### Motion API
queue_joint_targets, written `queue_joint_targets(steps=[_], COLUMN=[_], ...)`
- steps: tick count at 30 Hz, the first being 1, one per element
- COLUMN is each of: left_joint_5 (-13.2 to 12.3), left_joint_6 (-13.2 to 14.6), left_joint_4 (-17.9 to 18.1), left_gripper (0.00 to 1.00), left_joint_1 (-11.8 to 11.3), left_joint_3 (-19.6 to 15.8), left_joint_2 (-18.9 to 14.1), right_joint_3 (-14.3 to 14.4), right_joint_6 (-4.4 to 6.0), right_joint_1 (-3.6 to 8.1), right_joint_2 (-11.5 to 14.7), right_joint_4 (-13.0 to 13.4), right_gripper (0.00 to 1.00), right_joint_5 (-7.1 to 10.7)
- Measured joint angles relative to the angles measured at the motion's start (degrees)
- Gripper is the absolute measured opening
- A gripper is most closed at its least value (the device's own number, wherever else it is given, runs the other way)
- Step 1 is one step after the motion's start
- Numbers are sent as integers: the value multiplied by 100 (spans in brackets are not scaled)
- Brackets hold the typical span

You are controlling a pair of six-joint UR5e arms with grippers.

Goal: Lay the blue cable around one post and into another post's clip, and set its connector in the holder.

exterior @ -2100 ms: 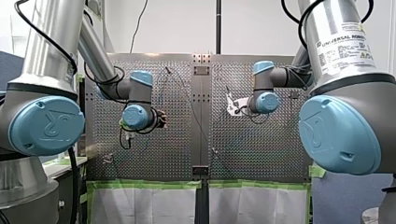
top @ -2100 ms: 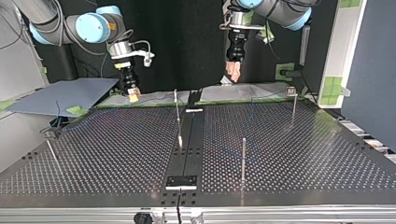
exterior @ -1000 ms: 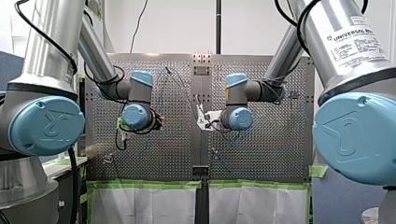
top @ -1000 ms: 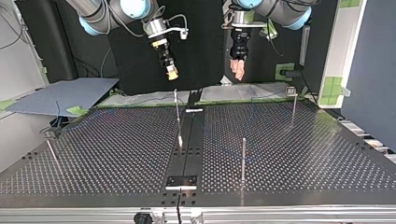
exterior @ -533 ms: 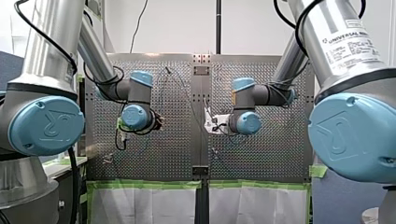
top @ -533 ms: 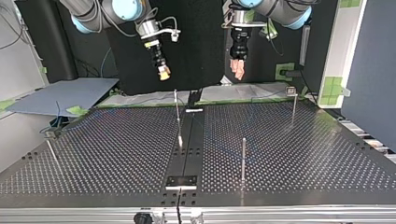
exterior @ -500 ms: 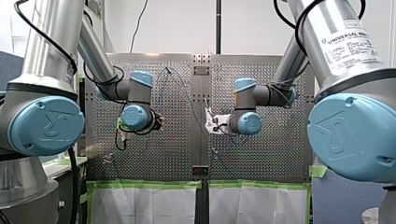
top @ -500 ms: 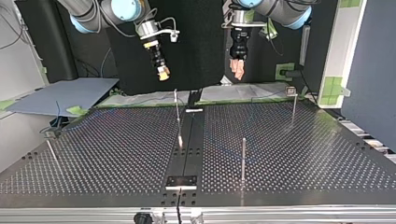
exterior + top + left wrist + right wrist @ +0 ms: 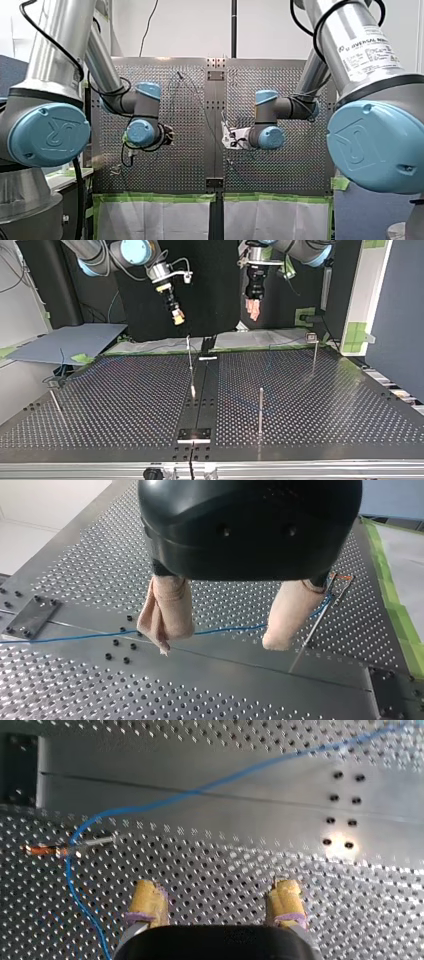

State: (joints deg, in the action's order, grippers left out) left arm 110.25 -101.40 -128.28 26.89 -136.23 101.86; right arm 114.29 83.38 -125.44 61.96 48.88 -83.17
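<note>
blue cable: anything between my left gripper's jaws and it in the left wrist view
Nothing visible does. The left gripper, jaws open, hangs over the thin blue cable lying on the perforated metal table, with only air between. A thin metal post stands close beside one jaw, not under it.

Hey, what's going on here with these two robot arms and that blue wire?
Two arms are working on routing a blue cable across the perforated table. Right now neither holds it: my left tool and my right tool both hover open above the table, with the cable lying loose on it. It bends near one post; whether it sits in a clip, I cannot tell.
</note>
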Motion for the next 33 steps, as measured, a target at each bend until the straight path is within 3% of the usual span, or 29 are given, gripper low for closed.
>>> queue_joint_targets(steps=[6,9,17,33], left_joint_5=[-37,69,275,130], left_joint_6=[32,24,-18,-137], left_joint_4=[228,262,175,38], left_gripper=[100,100,100,100], left_joint_1=[32,57,91,99], left_joint_3=[42,65,72,75], left_joint_2=[220,256,268,267], right_joint_3=[-17,-27,-34,-49], right_joint_6=[12,18,42,59], right_joint_1=[-257,-301,-310,-311], right_joint_2=[-79,-87,-97,-92], right_joint_4=[204,231,225,95], right_gripper=[100,100,100,100], right_joint_5=[-210,-248,-302,-324])
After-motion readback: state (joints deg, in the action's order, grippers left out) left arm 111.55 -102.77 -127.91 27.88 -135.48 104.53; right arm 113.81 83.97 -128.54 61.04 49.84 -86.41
